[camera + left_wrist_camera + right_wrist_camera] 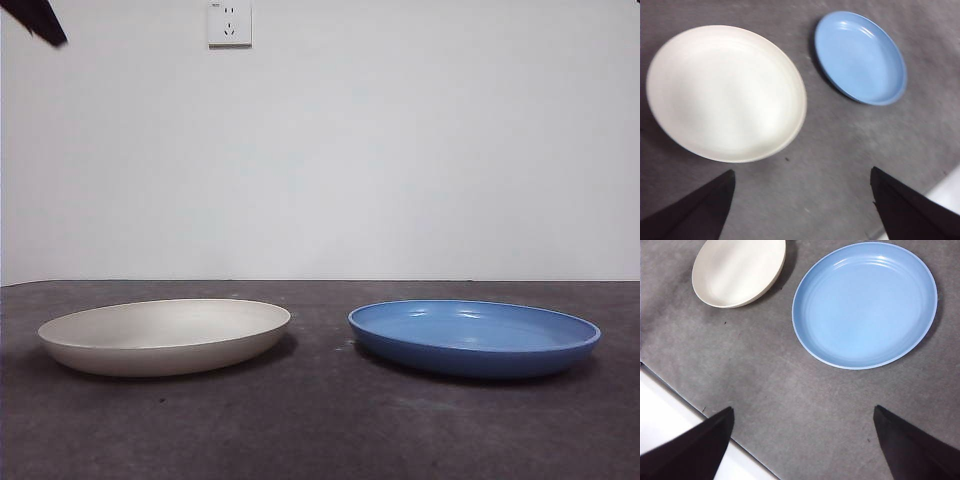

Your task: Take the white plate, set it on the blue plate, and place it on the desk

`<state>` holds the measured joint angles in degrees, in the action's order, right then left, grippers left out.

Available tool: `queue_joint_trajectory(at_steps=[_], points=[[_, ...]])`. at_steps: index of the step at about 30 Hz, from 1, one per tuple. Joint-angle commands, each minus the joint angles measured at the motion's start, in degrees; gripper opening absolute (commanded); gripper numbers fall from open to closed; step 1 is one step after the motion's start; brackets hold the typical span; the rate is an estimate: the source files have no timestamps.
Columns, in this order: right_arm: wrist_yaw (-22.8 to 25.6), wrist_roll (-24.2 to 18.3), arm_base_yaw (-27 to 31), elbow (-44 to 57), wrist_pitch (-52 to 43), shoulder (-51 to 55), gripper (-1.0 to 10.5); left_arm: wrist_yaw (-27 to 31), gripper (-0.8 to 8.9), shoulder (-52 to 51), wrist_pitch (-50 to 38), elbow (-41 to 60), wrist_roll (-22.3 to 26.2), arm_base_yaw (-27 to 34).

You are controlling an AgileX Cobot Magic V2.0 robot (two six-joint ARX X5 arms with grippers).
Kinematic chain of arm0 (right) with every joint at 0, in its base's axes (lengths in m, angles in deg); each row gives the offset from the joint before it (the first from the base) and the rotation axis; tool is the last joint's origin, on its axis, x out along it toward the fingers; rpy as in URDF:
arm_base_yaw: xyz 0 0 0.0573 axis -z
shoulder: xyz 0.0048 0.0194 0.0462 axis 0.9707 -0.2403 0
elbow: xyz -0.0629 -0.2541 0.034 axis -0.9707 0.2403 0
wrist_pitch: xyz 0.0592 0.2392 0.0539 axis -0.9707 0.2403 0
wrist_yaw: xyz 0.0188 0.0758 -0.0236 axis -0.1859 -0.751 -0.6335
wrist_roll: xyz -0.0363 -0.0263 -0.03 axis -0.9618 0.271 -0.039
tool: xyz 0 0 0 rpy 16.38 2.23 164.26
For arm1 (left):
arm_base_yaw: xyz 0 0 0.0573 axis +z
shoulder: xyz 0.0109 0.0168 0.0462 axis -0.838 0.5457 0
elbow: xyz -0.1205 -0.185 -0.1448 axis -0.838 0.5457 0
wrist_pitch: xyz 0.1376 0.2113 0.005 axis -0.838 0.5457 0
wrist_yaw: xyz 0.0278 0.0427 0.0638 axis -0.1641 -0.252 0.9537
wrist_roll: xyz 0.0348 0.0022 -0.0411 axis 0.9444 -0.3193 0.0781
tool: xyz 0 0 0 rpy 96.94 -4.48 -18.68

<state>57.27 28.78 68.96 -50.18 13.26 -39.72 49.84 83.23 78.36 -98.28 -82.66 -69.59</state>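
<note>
Desk (pixel 320 430): dark grey-brown, mottled matte top, bare in the foreground. White plate (pixel 165 336): off-white, shallow, raised rim, flat on the desk at the left of the front view; no marking visible. Blue plate (pixel 475 337): glossy, shallow, flat on the desk to the right, well apart from the white plate; no marking visible. Left gripper (pixel 802 200): above the desk near the white plate, jaws spread wide, holding nothing. Right gripper (pixel 802 440): above the desk near the blue plate, jaws likewise spread, holding nothing. Wall socket (pixel 229 23): white, on the far wall; lettering too small to read.
</note>
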Motion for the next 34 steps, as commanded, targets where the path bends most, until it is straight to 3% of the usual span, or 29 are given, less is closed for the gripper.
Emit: queue_joint_trajectory(at_steps=[1, 7, 19, 34], points=[[-0.1, 0.6, -0.2, -1.0, -0.3, -0.3, 4.5, 3.0, 4.37, 2.7, -1.8, -1.9, -1.5, -0.2], [-0.1, 0.6, -0.2, -1.0, -0.3, -0.3, 4.5, 9.2, 4.36, 11.2, -2.7, -6.1, -1.4, -0.1], [-0.1, 0.6, -0.2, -1.0, -0.3, -0.3, 4.5, 9.2, 4.24, 30.6, -6.4, -13.6, -0.8, 4.6], [-0.1, 0.6, -0.2, -1.0, -0.8, -0.3, 4.5, 8.5, 4.24, 44.5, -14.3, -13.8, 0.3, 7.8]])
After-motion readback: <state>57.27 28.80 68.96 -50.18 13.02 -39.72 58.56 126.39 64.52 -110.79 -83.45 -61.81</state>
